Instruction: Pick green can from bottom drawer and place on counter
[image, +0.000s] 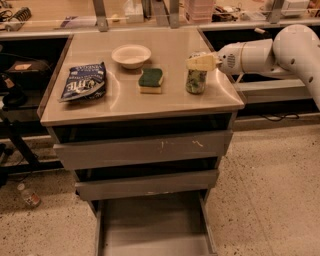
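The green can (196, 81) stands upright on the counter (165, 97) near its right edge, to the right of the sponge. My gripper (201, 62) reaches in from the right on the white arm (260, 55) and sits around the can's top. The bottom drawer (150, 225) is pulled out at the foot of the cabinet, and its flat floor holds nothing I can see.
On the counter are a green-and-yellow sponge (151, 80), a white bowl (131, 55) and a dark blue snack bag (84, 82). Two upper drawers (145, 149) stand slightly ajar. A small bottle (29, 196) lies on the floor at left. Shelving runs behind.
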